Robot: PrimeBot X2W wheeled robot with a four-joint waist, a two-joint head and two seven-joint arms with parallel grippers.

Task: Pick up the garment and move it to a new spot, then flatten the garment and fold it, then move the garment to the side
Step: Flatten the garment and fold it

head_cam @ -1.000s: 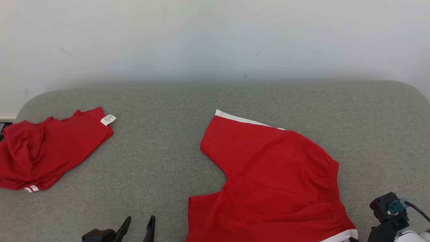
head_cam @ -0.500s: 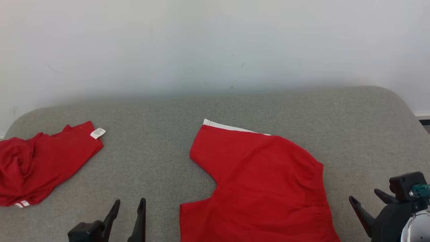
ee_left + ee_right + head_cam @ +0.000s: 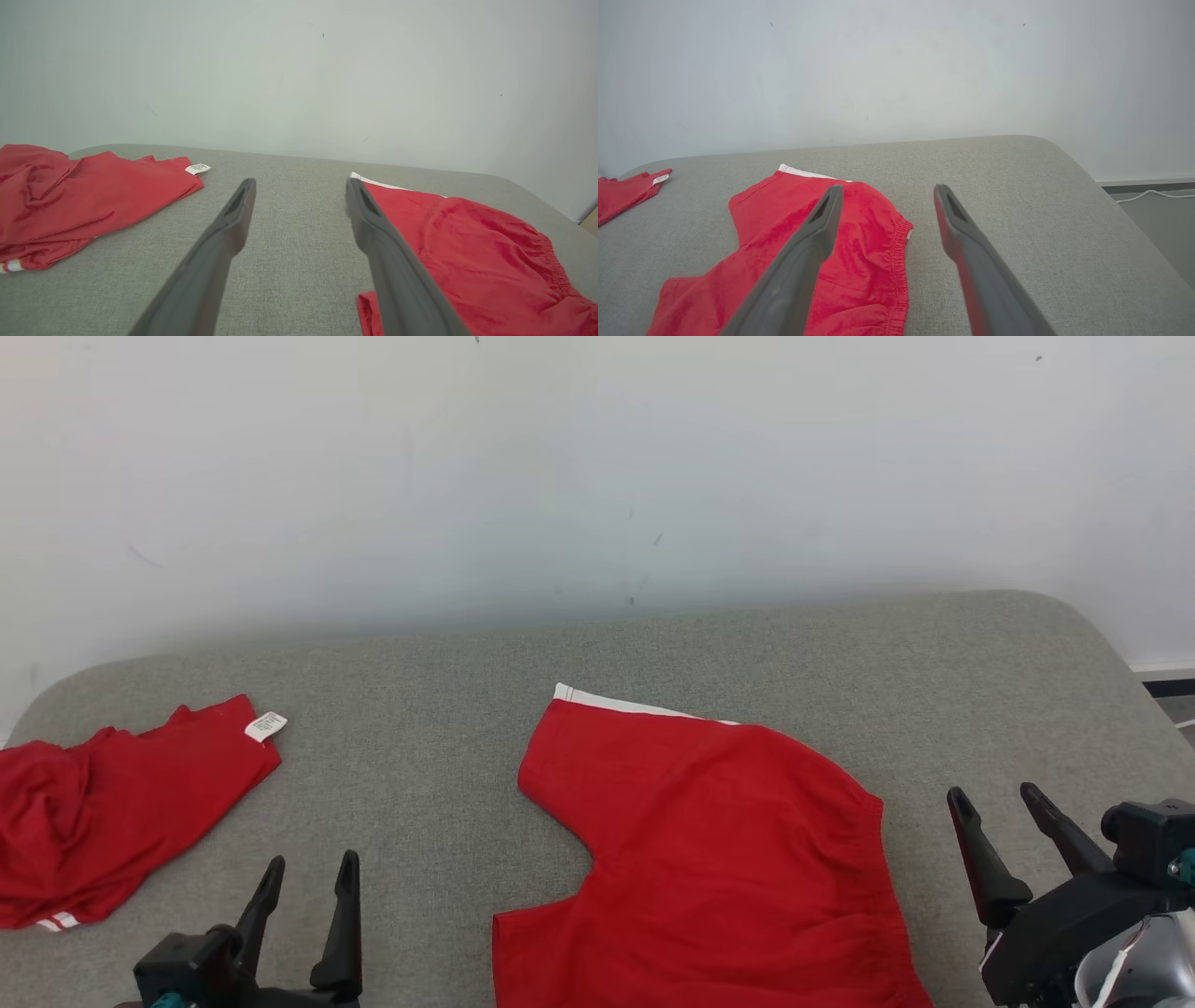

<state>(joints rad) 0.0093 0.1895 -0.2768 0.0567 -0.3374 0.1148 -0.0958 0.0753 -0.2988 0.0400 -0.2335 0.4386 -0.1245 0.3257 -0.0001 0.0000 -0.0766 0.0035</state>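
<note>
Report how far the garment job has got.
Done, it seems: the red shorts lie spread fairly flat on the grey cushion. In hand: nothing; the left gripper and right gripper are open, off the cloth. Left: folding the shorts and moving them aside. A second red garment lies crumpled at the left, unfolded.

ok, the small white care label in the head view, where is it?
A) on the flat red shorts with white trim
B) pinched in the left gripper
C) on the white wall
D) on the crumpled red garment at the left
D: the white care label sticks out at the far corner of the crumpled red garment, apart from the flat red shorts and the open, empty left gripper.
</note>
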